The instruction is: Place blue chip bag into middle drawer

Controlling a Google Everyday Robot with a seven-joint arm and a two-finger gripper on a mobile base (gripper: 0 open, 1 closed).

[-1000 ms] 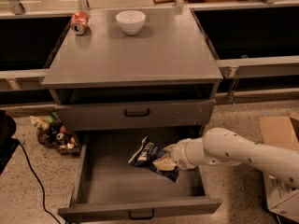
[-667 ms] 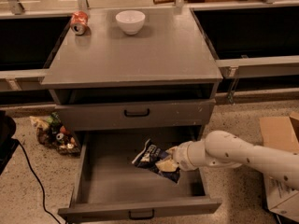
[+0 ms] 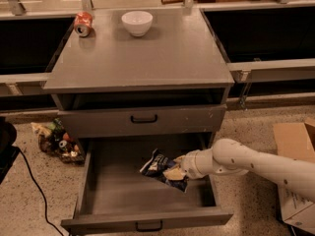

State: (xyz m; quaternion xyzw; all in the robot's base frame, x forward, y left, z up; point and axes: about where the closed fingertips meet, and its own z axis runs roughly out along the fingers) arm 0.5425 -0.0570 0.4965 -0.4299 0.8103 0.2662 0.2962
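The blue chip bag (image 3: pixel 156 164) is a crinkly navy foil bag with white lettering, tilted inside the open middle drawer (image 3: pixel 118 193), at its right centre. My gripper (image 3: pixel 176 171) reaches in from the right on a white arm and is shut on the bag's right end. The bag's lower edge is at or just above the drawer bottom; I cannot tell if it touches. The fingertips are partly hidden by the foil.
The upper drawer (image 3: pixel 142 119) is shut above it. A crushed red can (image 3: pixel 82 23) and a white bowl (image 3: pixel 137 22) stand on the cabinet top. A pile of litter (image 3: pixel 58 140) lies on the floor at left, a cardboard box (image 3: pixel 295 146) at right.
My gripper and the bag have sunk slightly lower into the drawer. Nothing else has moved.
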